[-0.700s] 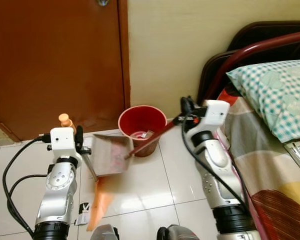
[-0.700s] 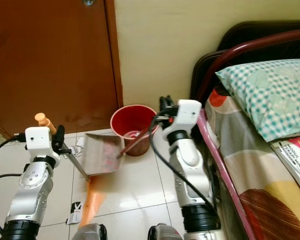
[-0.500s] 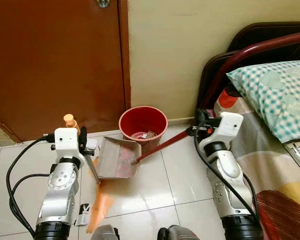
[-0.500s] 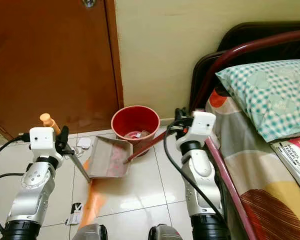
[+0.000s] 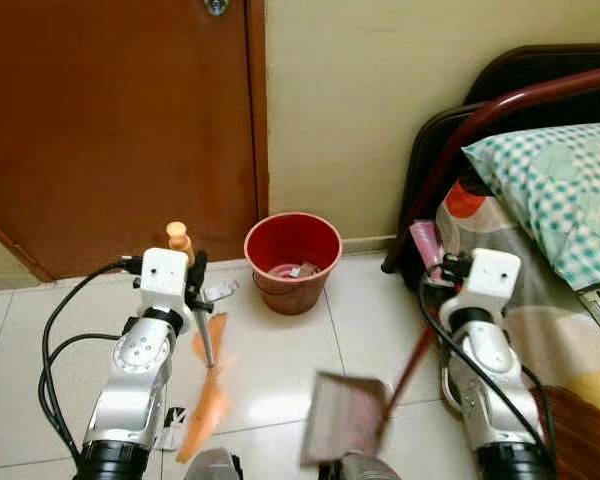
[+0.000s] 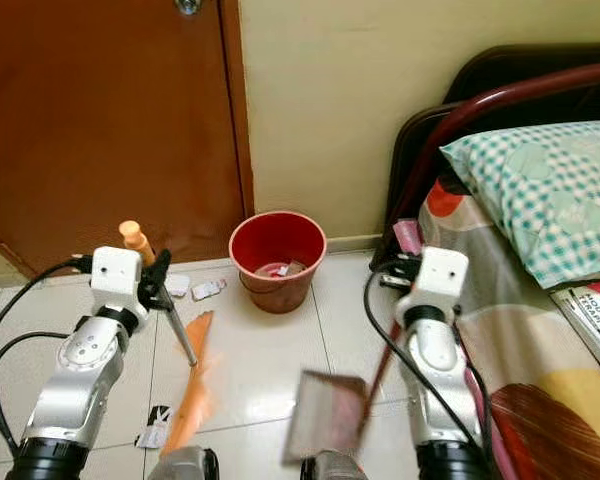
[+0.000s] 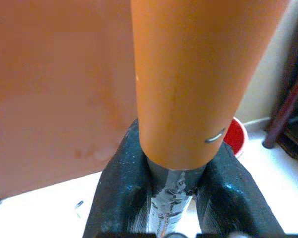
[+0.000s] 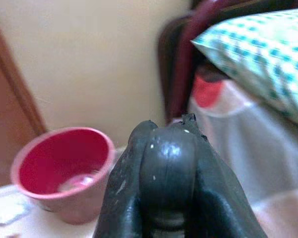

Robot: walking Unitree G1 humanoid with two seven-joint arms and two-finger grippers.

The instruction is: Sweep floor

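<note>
Glossy pale tiled floor (image 5: 280,370) open between brown door (image 5: 110,120) and bed (image 5: 550,200), round red plastic bin (image 5: 292,262) against far wall, left gripper (image 7: 171,193) clenched on orange-handled broom (image 5: 202,400), right gripper (image 8: 170,148) clenched on dustpan (image 5: 345,418) handle, blurred, near.

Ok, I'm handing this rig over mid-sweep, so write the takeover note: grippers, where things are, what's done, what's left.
Left gripper: shut on the orange broom, bristles on the tiles.
Right gripper: shut on the dustpan handle; pan hangs low in front of the robot, away from the red bin.
Done: some litter lies in the bin.
Left: paper scraps by the door, another scrap near the broom.
</note>
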